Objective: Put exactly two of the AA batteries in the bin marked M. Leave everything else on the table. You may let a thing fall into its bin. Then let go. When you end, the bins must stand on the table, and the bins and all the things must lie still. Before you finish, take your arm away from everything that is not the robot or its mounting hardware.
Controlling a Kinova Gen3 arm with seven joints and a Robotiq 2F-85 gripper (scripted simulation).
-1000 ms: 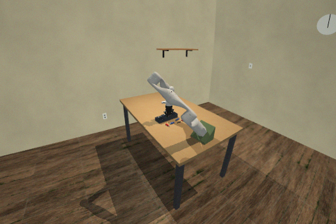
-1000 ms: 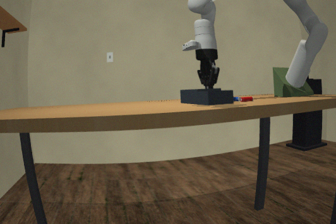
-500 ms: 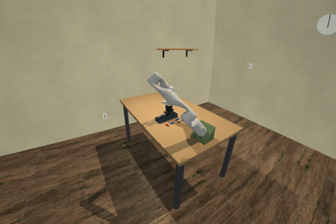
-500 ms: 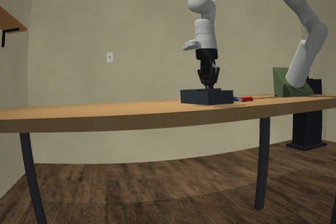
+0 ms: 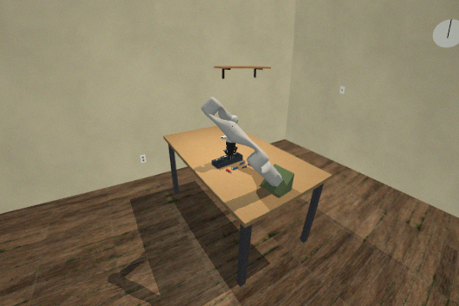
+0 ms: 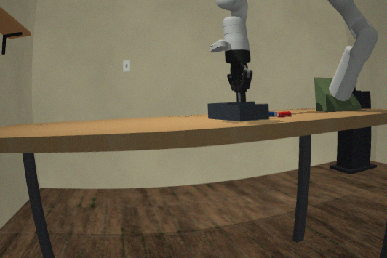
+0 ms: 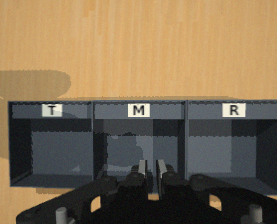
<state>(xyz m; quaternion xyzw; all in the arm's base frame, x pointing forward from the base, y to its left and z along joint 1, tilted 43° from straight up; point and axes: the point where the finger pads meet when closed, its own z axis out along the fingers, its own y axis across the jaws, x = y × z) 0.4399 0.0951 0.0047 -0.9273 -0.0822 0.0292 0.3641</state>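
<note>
- Tool [image 7: 150, 170] at bottom centre of the wrist view, fingers nearly together with a thin gap; nothing seen between them, so closed and empty.
- In the exterior view the tool [image 6: 240, 97] points straight down, tips just above the top edge of the bin row [image 6: 238, 111].
- Bin row [image 7: 93, 145] is one dark block of three open-top compartments, labelled T [image 7: 51, 110], M [image 7: 138, 110], R [image 7: 233, 110] from left to right in the wrist view.
- Tool sits over the M bin [image 7: 120, 150], the middle one. The visible floor of M shows only shadow; no battery seen in it.
- AA batteries: red one [image 6: 284, 114] and blue one [image 6: 272, 113] lie on the table [image 6: 109, 131] just right of the bin row in the exterior view. The top view shows small red and blue pieces [image 5: 236, 167] in front of the bins; their count is too small to tell.
- Green wedge block [image 6: 325, 98] under the arm base at right of the exterior view.
</note>
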